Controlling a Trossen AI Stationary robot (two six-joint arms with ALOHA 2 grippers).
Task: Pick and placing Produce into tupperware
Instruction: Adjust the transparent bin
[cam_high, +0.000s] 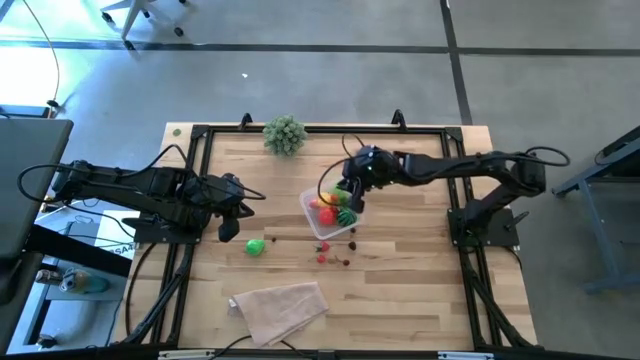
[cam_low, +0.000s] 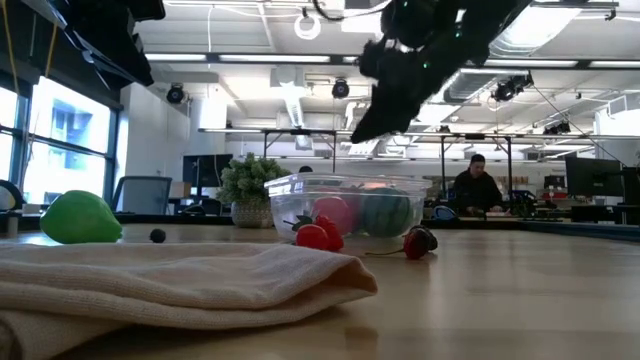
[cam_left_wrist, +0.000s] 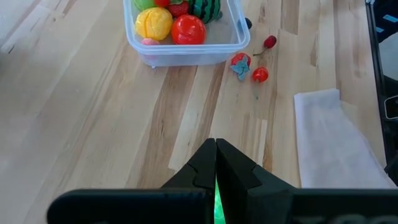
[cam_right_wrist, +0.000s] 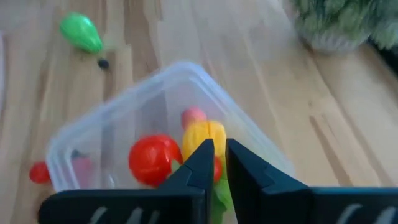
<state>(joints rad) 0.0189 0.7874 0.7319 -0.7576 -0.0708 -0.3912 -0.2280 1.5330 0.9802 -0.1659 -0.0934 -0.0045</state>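
The clear tupperware (cam_high: 312, 224) stands mid-table and holds a red piece (cam_right_wrist: 153, 158), a yellow piece (cam_right_wrist: 205, 134) and a green striped piece (cam_left_wrist: 205, 9). A green pear-like piece (cam_high: 256, 246) lies on the wood to its left. Small red pieces (cam_high: 323, 251) and a dark-red one (cam_low: 418, 241) lie beside its near side. My right gripper (cam_high: 350, 192) hovers over the box's far rim, with only a thin slit between its fingers and nothing in them. My left gripper (cam_high: 238, 212) is shut and empty, left of the pear.
A beige cloth (cam_high: 282, 308) lies crumpled near the table's near edge. A bushy pale-green plant ball (cam_high: 284, 134) stands at the far edge. A black frame (cam_high: 200, 160) runs round the table. A person (cam_low: 478, 190) sits in the room beyond.
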